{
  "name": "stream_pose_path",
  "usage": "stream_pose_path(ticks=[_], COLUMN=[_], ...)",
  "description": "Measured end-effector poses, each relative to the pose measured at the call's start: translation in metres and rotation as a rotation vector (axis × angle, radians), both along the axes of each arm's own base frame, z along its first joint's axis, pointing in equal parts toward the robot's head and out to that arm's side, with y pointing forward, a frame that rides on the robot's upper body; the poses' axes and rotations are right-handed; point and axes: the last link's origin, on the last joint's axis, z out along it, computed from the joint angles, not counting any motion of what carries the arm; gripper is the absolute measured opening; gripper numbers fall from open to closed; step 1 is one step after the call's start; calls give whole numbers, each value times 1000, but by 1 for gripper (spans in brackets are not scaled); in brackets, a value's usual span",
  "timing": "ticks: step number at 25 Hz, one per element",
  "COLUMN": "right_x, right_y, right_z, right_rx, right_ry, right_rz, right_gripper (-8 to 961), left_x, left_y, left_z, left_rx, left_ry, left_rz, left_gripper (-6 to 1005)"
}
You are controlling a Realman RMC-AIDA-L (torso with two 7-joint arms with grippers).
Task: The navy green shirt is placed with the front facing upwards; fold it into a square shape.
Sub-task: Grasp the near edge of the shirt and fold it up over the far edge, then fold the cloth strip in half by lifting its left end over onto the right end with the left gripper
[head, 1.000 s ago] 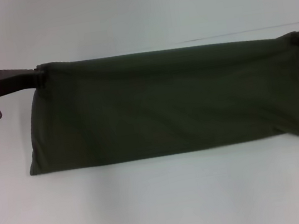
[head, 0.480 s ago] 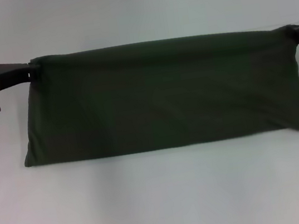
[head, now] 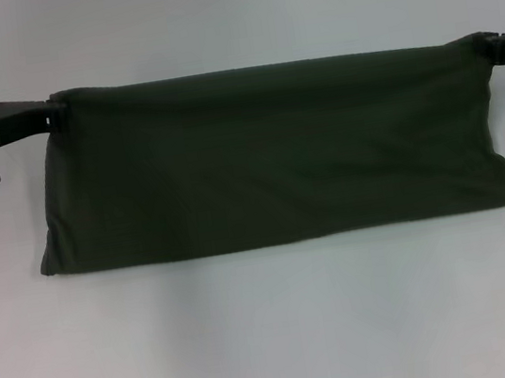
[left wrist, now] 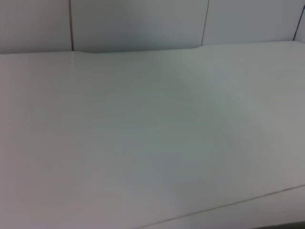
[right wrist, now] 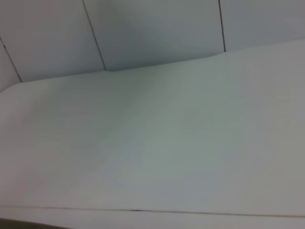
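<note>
The navy green shirt [head: 271,153] shows in the head view as a wide plain green band, folded, with no lettering in sight. Its far edge is stretched taut between my two grippers and its near edge rests on the white table [head: 275,338]. My left gripper [head: 53,114] is shut on the shirt's far left corner. My right gripper [head: 488,46] is shut on the far right corner. Both wrist views show only bare table and wall panels.
The white table [left wrist: 152,143] runs all around the shirt, with a wide bare strip in front of it. Grey wall panels [left wrist: 138,24] stand behind the table's back edge.
Both grippers have carried the shirt's far edge farther from me and pulled it straighter. The shirt's near edge has slid a little away from me.
</note>
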Motion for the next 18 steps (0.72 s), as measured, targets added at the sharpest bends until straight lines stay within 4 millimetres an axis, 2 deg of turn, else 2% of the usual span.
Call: stream_pose_path(ticks=[10,11,18], right_x=[-3,-4,-9], right_y=[5,7,17], right_z=[-6,-6,3], right_rx=[10,11,56], right_ry=[-50,-56,-92], right_rz=[-14,-10,-20], right_gripper=[66,66,364], left_x=[-1,-2,-10], left_y=[2,3,6], left_z=[-1,0,10], left_rx=[47,69,158], left_ry=[1,-2,-14], left_rz=[18,30,85], left_gripper=[52,82,287])
